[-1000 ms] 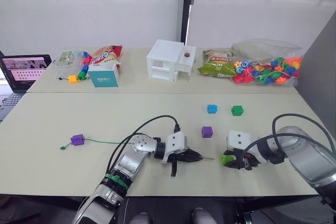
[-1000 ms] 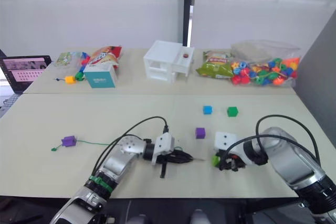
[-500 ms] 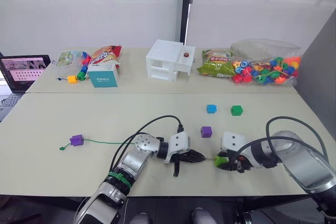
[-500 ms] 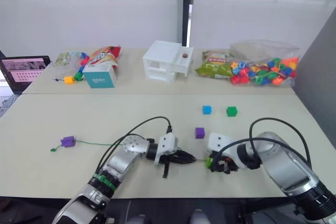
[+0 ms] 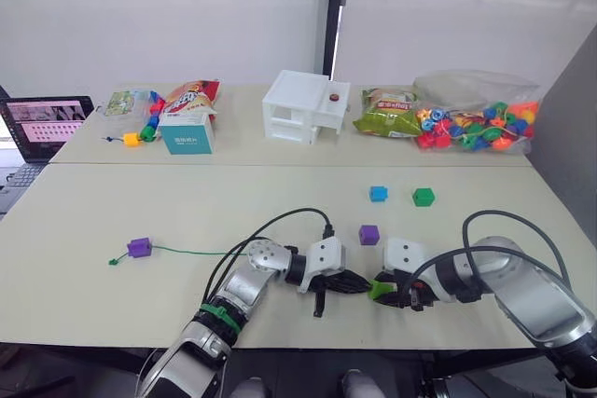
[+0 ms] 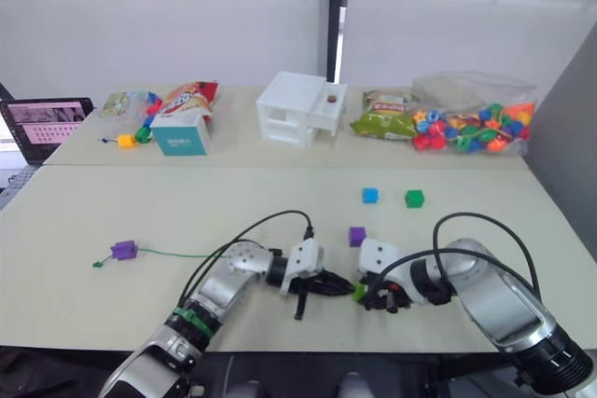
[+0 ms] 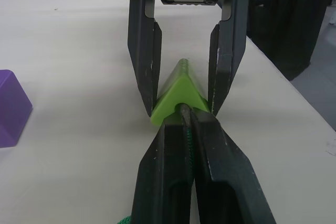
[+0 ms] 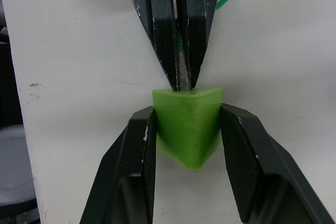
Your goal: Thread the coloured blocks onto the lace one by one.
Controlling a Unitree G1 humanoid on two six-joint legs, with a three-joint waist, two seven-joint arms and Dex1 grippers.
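Note:
My right gripper (image 5: 382, 289) is shut on a light green block (image 8: 186, 129), held just above the table near its front edge. Facing it, my left gripper (image 7: 184, 113) is shut on the lace's (image 5: 187, 251) dark stiff tip, and that tip sits at the block's hole (image 7: 178, 107). The green lace trails left to a purple block (image 5: 139, 247) threaded near its knotted end. Three loose blocks lie beyond the grippers: purple (image 5: 369, 234), blue (image 5: 378, 193) and dark green (image 5: 423, 197).
Along the back stand a white drawer cabinet (image 5: 303, 106), a snack packet (image 5: 387, 111), a clear bag of round beads (image 5: 476, 123), a teal box (image 5: 185, 132) and a laptop (image 5: 42, 123). A black cable (image 5: 280, 221) loops over my left arm.
The two grippers have closed the gap: the right one slid left with the light green block, the left one right with the lace tip. The tip now meets the block's hole.

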